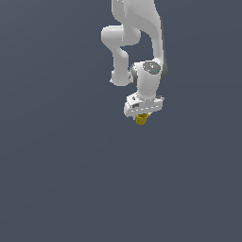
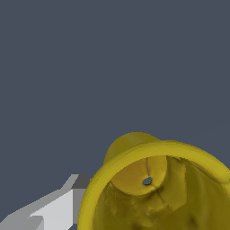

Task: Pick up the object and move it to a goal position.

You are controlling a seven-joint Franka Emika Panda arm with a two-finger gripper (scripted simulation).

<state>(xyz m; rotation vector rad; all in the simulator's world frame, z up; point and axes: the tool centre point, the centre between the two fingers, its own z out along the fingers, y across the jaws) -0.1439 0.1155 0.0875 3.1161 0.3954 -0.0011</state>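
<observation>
Hanging over the plain grey-blue floor, the white jointed robot arm carries its white block-shaped gripper closed on the small golden-yellow hollow cup-like object. The object sits just beneath the gripper, its open rim filling the wrist view. Carrying it smoothly and keeping the grip firm should prevent slipping; no goal marker is visible.

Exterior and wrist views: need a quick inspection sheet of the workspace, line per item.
Surface: plain dark grey-blue ground, no marks or edges seen.
Job's things: golden-yellow object sits right under the gripper block; the wrist view shows it as hollow, with a small hole in its base.
Clutter: nothing seen.
Grippers: gripper is around the object; one grey-white finger shows beside its rim; contact cannot be told.
Cables: nothing seen.
Surroundings: uniform background; no goal marker seen.
</observation>
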